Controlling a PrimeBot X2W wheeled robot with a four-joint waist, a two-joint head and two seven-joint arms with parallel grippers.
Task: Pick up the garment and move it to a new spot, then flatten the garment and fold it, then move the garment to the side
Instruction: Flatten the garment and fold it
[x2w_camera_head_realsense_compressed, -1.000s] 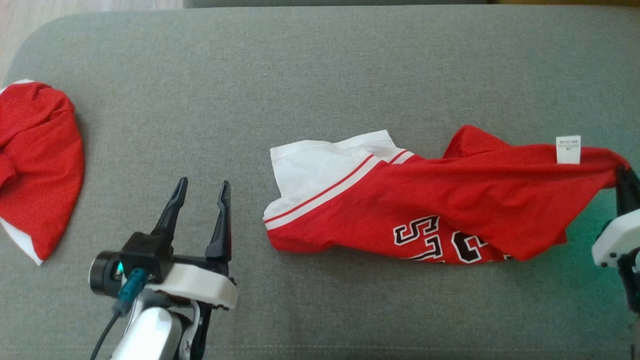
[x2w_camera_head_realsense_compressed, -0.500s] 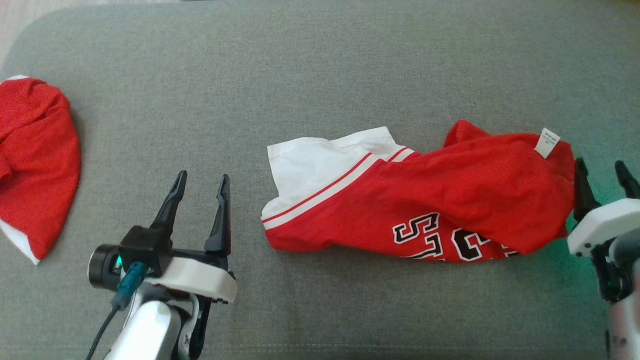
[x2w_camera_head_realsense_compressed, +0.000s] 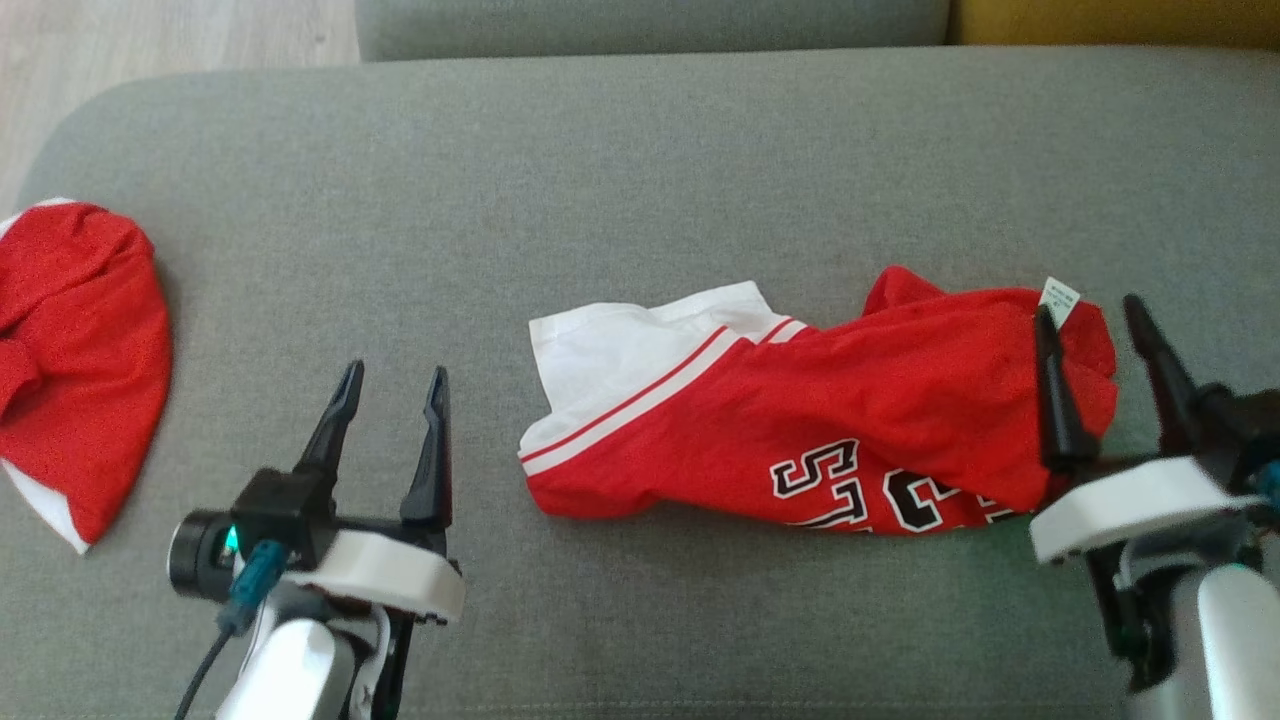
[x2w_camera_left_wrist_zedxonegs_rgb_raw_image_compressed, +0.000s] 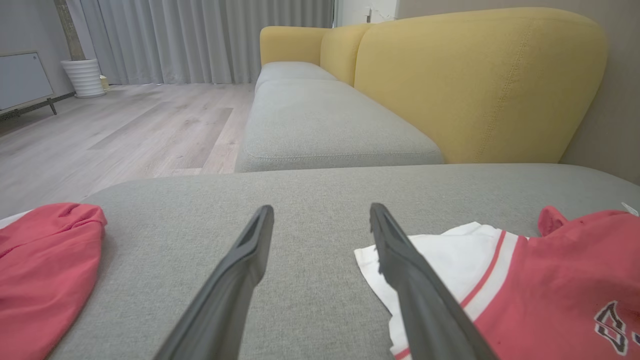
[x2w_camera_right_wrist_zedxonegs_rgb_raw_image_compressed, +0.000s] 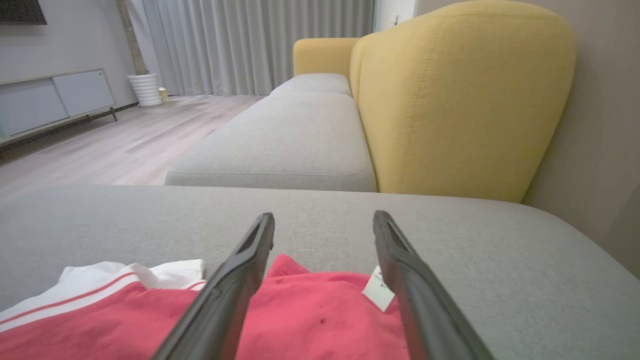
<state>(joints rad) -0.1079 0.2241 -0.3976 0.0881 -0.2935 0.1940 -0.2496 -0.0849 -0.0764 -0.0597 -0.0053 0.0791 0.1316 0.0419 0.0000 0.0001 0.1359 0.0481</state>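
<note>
Since 1 s ago R gripper (x2w_camera_head_realsense_compressed: 1087, 308) has let go of the garment (x2w_camera_head_realsense_compressed: 850, 400) & opened wide; cloth has slumped onto the sofa seat (x2w_camera_head_realsense_compressed: 600, 180).

Head view: garment crumpled, long axis left-right, tag (x2w_camera_head_realsense_compressed: 1058, 295) end between R fingers, white hem twd L gripper (x2w_camera_head_realsense_compressed: 395, 370), which is wide & empty.

L wrist: hem just right of the fingers.

R wrist: red cloth & tag under the open fingers.

Each arm is nearer its own end, so flattening prob needs both.

Second red cloth (x2w_camera_head_realsense_compressed: 80, 360) partly beyond the left edge; garment (x2w_camera_head_realsense_compressed: 900, 400) label (x2w_camera_head_realsense_compressed: 1060, 294) print illegible
</note>
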